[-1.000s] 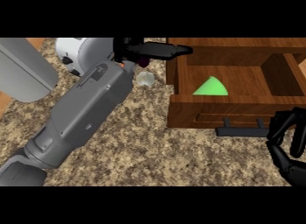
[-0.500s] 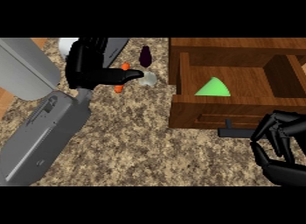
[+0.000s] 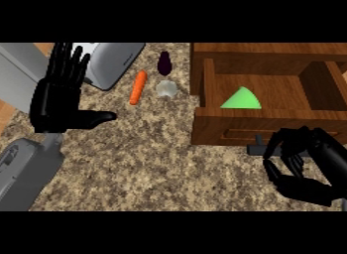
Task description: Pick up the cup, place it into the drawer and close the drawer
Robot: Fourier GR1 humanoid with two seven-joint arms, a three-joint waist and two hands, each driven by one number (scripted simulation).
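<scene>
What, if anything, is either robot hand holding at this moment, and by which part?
Nothing is held. The left robot hand is open above the counter; the right robot hand is curled, empty, by the drawer. The cup stands untouched.

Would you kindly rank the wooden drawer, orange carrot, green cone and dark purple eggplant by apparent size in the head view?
1. Wooden drawer
2. Green cone
3. Orange carrot
4. Dark purple eggplant
</scene>
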